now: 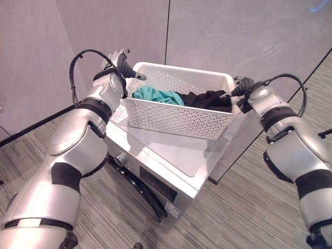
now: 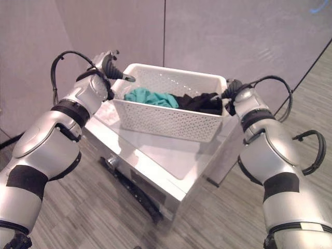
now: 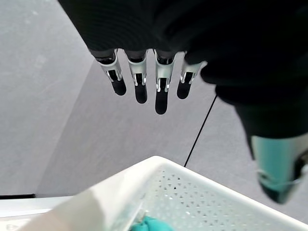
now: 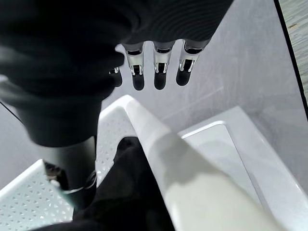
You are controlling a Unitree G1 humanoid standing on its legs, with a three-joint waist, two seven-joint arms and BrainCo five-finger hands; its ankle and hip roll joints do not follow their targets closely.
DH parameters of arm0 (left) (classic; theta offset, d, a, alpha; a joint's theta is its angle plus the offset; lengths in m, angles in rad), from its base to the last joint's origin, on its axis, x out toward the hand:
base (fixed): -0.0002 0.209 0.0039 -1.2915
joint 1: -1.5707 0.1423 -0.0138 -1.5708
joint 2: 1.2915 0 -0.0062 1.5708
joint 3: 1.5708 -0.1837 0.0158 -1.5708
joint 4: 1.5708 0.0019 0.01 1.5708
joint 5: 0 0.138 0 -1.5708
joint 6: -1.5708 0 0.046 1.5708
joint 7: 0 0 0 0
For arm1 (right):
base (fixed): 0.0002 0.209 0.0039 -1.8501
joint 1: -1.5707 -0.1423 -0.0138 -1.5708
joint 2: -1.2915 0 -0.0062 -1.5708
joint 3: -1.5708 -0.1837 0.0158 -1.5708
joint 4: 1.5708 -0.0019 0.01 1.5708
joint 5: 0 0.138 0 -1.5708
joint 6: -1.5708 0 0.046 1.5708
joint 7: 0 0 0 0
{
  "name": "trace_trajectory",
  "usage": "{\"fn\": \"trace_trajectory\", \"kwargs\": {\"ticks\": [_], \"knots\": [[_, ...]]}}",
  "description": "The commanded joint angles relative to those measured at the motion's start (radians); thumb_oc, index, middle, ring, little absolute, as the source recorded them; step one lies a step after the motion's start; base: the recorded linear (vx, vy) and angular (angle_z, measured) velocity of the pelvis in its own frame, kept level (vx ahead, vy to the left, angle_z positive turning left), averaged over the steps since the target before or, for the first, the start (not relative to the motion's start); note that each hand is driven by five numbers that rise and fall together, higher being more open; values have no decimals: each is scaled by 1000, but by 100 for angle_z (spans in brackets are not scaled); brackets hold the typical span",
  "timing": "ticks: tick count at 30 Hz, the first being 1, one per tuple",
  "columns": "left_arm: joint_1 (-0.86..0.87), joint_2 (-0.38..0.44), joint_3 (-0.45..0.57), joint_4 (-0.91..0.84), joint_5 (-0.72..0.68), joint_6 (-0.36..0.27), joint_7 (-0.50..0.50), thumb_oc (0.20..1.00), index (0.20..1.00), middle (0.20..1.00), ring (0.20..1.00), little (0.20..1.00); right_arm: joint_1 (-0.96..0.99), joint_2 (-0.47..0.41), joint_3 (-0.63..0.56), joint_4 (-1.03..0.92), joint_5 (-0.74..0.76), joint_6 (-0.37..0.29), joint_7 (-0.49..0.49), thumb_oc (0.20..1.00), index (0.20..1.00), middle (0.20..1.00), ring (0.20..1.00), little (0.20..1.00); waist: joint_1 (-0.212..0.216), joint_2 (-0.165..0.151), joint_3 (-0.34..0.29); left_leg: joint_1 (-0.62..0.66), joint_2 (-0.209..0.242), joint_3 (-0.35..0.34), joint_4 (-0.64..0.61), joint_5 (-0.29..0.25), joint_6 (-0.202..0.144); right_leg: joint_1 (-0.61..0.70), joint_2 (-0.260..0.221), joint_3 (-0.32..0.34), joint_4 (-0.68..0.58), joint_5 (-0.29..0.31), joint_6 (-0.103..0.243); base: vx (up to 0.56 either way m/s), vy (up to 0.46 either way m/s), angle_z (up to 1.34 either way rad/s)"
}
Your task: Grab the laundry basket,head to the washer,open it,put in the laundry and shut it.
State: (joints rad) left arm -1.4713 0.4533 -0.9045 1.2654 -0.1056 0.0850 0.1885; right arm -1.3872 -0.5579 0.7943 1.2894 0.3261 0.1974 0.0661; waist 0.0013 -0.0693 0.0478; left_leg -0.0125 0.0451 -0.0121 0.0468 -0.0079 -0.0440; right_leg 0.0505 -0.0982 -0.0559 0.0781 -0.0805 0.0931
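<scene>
Sitting on washer [image 1: 171,155] top, white laundry basket [image 1: 176,116] w/ teal & black laundry [image 1: 176,97]. Left hand [image 1: 120,62] & right hand [image 1: 243,85] flank its ends, fingers straight, not gripping.

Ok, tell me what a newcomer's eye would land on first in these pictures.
First, the white perforated plastic laundry basket sitting on top of the white washing machine, holding a teal garment beside a black garment. Next, the two silver arms flanking it: the left robot hand with straight fingers at the basket's left end, and the right robot hand at its right rim.
</scene>
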Motion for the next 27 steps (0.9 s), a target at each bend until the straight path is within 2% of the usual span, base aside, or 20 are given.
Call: {"fn": "trace_trajectory", "kwargs": {"ticks": [1,2,5,6,7,9,10,11,12,13,14,15,17,18,19,21,22,24,25,27], "knots": [[-153,116,6,43,-78,-72,46,1000,1000,1000,1000,1000,-131,-86,29,16,125,-87,-42,1000,1000,1000,1000,1000,22,-28,-22,88,47,-27,26,-103,26,-10,-44,-35,-21,21,54,35,-1,-9],[-145,177,53,-47,-145,-96,59,1000,1000,1000,1000,1000,-134,-151,3,-61,201,-111,-51,1000,1000,1000,1000,1000,21,-28,-25,94,51,-25,20,-105,24,-3,-45,-34,-29,21,55,10,1,-14],[-105,322,130,-224,-195,-127,90,1000,1000,1000,1000,1000,-92,-293,-48,-214,255,-150,-71,1000,1000,1000,1000,1000,20,-27,-33,95,51,-18,10,-99,23,-4,-49,-35,-48,31,57,12,0,-11],[-102,323,131,-227,-194,-125,90,1000,1000,1000,1000,1000,-89,-294,-49,-217,255,-149,-72,1000,1000,1000,1000,1000,21,-26,-34,96,51,-18,9,-99,23,-3,-49,-34,-49,32,57,25,-6,-4],[-20,456,215,-392,-188,-142,121,1000,1000,1000,1000,1000,9,-409,-131,-364,252,-172,-91,1000,1000,1000,1000,1000,20,-23,-38,101,53,-14,4,-101,23,3,-52,-37,-62,35,59,31,-6,-5],[80,579,308,-506,-163,-156,135,1000,1000,1000,1000,1000,145,-512,-249,-520,246,-201,-94,1000,1000,1000,1000,1000,18,-17,-40,103,53,-11,0,-100,23,5,-55,-35,-72,38,59,36,-1,-4],[88,579,311,-512,-161,-154,136,1000,1000,1000,1000,1000,157,-513,-256,-527,244,-199,-96,1000,1000,1000,1000,1000,19,-17,-43,107,55,-11,-1,-103,23,9,-54,-35,-72,35,59,46,5,-7],[169,648,379,-568,-140,-155,148,1000,1000,1000,1000,1000,267,-561,-348,-602,235,-209,-98,1000,1000,1000,1000,1000,17,-14,-46,110,55,-10,-3,-105,24,12,-55,-34,-76,35,59,59,8,-8],[388,767,570,-673,-98,-158,162,1000,1000,1000,1000,1000,534,-626,-583,-730,198,-233,-98,1000,1000,1000,1000,1000,15,-11,-47,110,51,-9,-4,-104,26,12,-59,-32,-80,38,59,68,8,-9],[406,765,583,-684,-94,-155,162,1000,1000,1000,1000,1000,554,-627,-596,-741,195,-230,-98,1000,1000,1000,1000,1000,17,-9,-50,115,53,-9,-5,-110,26,17,-57,-33,-80,33,59,83,9,-4],[724,812,859,-777,-63,-157,170,1000,1000,1000,1000,1000,866,-622,-862,-846,165,-248,-90,1000,1000,1000,1000,1000,20,-7,-52,117,53,-9,-8,-114,28,20,-59,-33,-86,31,58,53,-2,-4],[860,815,972,-798,-49,-157,171,1000,1000,1000,1000,1000,977,-605,-960,-866,156,-257,-86,1000,1000,1000,1000,1000,25,-11,-47,112,52,-9,-7,-108,28,18,-61,-32,-87,35,57,48,-7,-3],[1205,759,1258,-847,-23,-149,177,1000,1000,1000,1000,1000,1204,-545,-1142,-930,120,-259,-80,1000,1000,1000,1000,1000,31,-5,-45,113,51,-8,-9,-110,29,21,-63,-33,-93,35,55,35,-15,-11],[1472,654,1478,-864,-12,-141,184,1000,1000,1000,1000,1000,1384,-456,-1283,-984,67,-255,-85,1000,1000,1000,1000,1000,26,4,-40,113,51,-6,-13,-113,30,22,-64,-31,-103,35,53,53,-11,-20],[1495,647,1497,-878,-11,-139,180,1000,1000,1000,1000,1000,1392,-452,-1285,-996,65,-251,-84,1000,1000,1000,1000,1000,22,6,-45,117,53,-6,-14,-118,30,26,-63,-32,-104,31,54,77,-11,-21],[1681,493,1608,-860,-13,-130,179,1000,1000,1000,1000,1000,1538,-332,-1375,-1057,-1,-237,-98,1000,1000,1000,1000,1000,12,13,-32,116,53,-5,-17,-119,31,28,-62,-32,-113,35,51,27,-14,-5],[1732,433,1631,-865,-20,-132,174,1000,1000,1000,1000,1000,1582,-282,-1393,-1083,-24,-228,-93,1000,1000,1000,1000,1000,8,16,-37,119,54,-6,-22,-128,33,30,-60,-31,-120,28,51,0,0,0],[1811,306,1635,-848,-40,-146,154,1000,1000,1000,1000,1000,1662,-179,-1401,-1087,-62,-221,-97,1000,1000,1000,1000,1000,6,17,-20,110,54,-4,-17,-127,34,27,-60,-34,-123,33,44,-12,-23,-7],[1829,247,1610,-822,-59,-156,138,1000,1000,1000,1000,1000,1693,-114,-1381,-1074,-74,-218,-92,1000,1000,1000,1000,1000,5,17,-20,103,54,-8,-16,-129,34,24,-60,-36,-127,31,43,-55,-28,-3],[1845,149,1539,-762,-133,-171,105,1000,1000,1000,1000,1000,1723,-37,-1325,-1027,-82,-212,-91,1000,1000,1000,1000,1000,6,13,-9,91,53,-10,-13,-127,34,19,-61,-39,-128,32,38,-46,-34,1]]}}
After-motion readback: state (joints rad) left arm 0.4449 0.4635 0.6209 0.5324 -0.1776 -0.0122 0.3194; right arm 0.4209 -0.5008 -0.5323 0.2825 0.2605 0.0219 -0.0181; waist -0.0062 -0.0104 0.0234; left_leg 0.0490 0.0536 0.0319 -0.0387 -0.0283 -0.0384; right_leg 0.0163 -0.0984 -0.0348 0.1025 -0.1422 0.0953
